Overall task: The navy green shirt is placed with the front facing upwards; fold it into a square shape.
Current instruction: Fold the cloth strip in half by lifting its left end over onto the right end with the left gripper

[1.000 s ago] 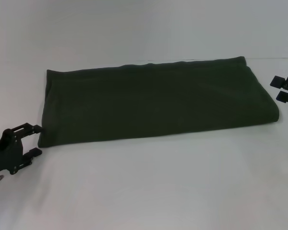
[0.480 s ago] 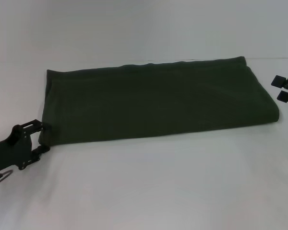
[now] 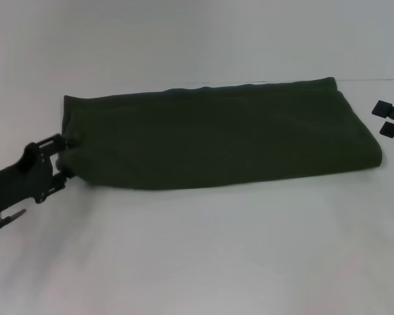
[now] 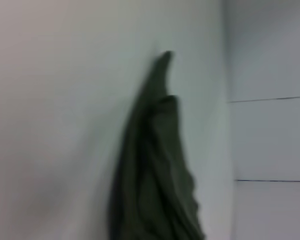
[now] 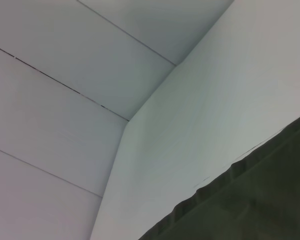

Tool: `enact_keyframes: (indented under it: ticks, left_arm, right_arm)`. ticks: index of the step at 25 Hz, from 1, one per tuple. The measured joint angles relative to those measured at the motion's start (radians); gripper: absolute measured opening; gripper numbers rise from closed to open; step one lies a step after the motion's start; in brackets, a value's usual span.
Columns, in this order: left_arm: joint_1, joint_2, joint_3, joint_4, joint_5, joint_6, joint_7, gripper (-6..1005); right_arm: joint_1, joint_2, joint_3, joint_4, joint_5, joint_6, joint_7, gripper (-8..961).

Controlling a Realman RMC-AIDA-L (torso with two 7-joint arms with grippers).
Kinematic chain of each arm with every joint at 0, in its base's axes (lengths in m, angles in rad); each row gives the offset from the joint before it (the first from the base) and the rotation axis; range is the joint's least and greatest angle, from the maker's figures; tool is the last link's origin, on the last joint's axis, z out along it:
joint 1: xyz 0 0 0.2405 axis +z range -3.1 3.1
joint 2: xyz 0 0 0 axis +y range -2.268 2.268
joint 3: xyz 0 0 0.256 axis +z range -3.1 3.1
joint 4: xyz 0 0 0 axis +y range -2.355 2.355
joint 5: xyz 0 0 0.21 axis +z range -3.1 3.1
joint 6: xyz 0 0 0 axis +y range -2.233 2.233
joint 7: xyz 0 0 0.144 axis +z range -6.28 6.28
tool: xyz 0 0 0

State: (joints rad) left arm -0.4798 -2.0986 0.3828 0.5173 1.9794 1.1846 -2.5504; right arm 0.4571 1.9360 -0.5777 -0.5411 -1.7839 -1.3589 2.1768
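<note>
One corner just lifted: left gripper [image 3: 61,157] pinched the shirt [image 3: 217,134] end and is peeling it up. Looks like the crosswise fold's starting; right gripper [image 3: 393,120] sits parked past the far end, open and empty.

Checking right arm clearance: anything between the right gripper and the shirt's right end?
Nothing: head view shows bare white table between the right gripper and the navy green shirt.

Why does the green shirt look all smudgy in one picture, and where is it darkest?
In the left wrist view the navy green shirt sits very close and looks smeared, its edges soft. In the head view it is clearer, darkest along its near edge beside the left tool. The right wrist view shows its hem fairly crisply.
</note>
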Motion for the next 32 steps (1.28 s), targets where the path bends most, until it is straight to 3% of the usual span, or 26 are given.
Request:
enact_keyframes:
  ticks: [8,27,30,32]
  left_arm:
    - [0.051,0.0,0.005,-0.034,-0.015,0.013,0.006,675]
    - [-0.039,0.002,0.013,-0.07,0.053,-0.157,0.002,675]
    - [-0.042,0.001,0.013,-0.069,0.05,-0.154,0.022,675]
    - [-0.024,-0.002,-0.003,-0.044,0.035,-0.085,0.054,675]
  right_arm:
    - [0.001,-0.003,0.007,0.012,-0.005,0.0,0.0,793]
    - [-0.011,-0.003,0.007,0.016,-0.006,-0.007,-0.006,791]
    - [-0.011,-0.003,0.007,0.02,-0.006,-0.009,-0.007,793]
    - [-0.011,-0.005,0.007,0.023,-0.004,-0.012,-0.007,794]
